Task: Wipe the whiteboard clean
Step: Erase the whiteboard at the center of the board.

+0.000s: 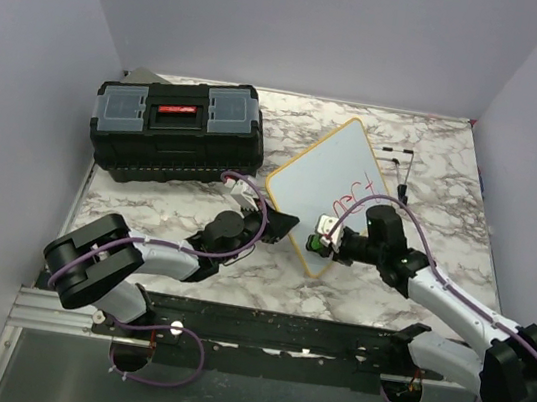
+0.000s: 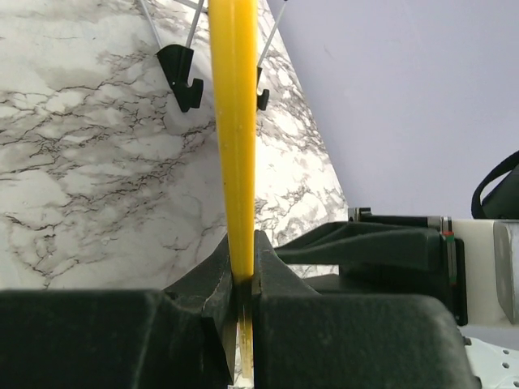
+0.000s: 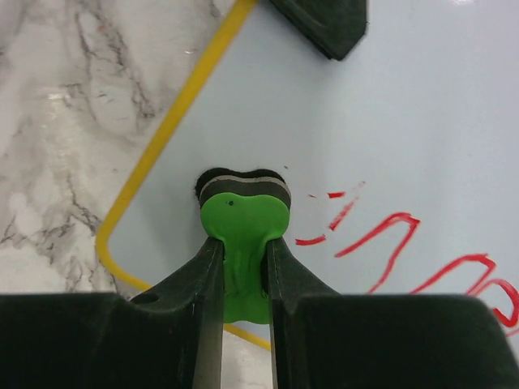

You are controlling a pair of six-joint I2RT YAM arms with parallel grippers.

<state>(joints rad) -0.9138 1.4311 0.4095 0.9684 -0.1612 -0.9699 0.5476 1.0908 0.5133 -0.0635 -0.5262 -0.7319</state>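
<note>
The whiteboard point(image 1: 336, 186) with a yellow frame lies tilted on the marble table, with red handwriting point(image 1: 363, 190) on its right half. My left gripper point(image 1: 280, 225) is shut on the board's yellow frame edge point(image 2: 235, 146) at its near left side. My right gripper point(image 1: 329, 238) is shut on a green eraser point(image 3: 242, 235) whose dark felt end presses on the white surface near the board's near corner, just left of the red strokes point(image 3: 389, 243). The left fingertip point(image 3: 324, 24) shows at the top of the right wrist view.
A black toolbox point(image 1: 178, 132) with grey lid compartments stands at the back left. Black feet on wire legs point(image 2: 182, 77) of the board show in the left wrist view. Purple walls enclose the table on three sides.
</note>
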